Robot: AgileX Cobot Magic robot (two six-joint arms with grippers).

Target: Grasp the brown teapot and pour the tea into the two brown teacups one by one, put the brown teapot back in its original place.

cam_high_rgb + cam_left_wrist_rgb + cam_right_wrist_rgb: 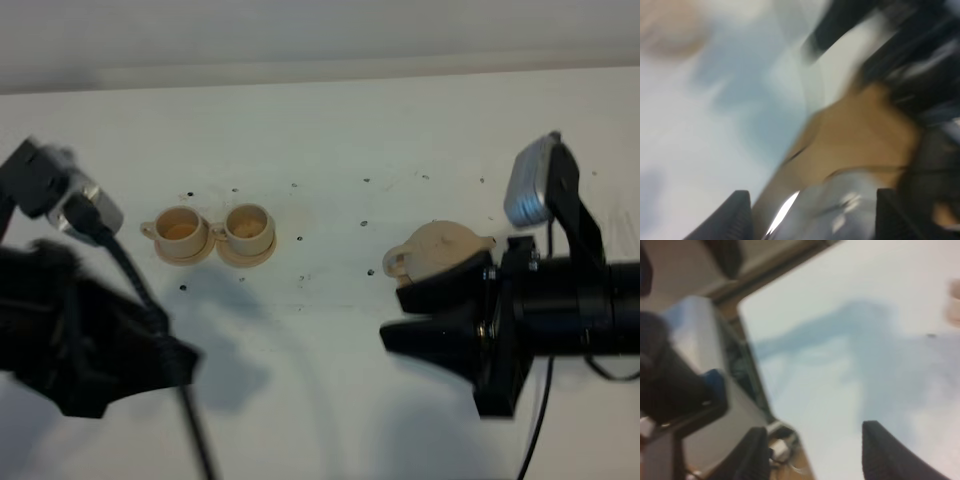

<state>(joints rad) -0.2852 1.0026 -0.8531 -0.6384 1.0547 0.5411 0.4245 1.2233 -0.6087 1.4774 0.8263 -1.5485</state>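
Note:
The brown teapot sits right of the table's centre, with its lid on and its loop handle to the left. The wide saucer under it cannot be made out. My right gripper is just in front of the teapot and overlaps its near side. Its fingers stand apart with only table between them. The two brown teacups stand side by side on their small saucers at the left centre. My left gripper is open and empty in a very blurred wrist view. Its arm is at the left edge, in front of the cups.
A black cable trails from the left arm towards the front edge. Small dark specks dot the white table. The right wrist view shows the table's edge and dark equipment beyond it.

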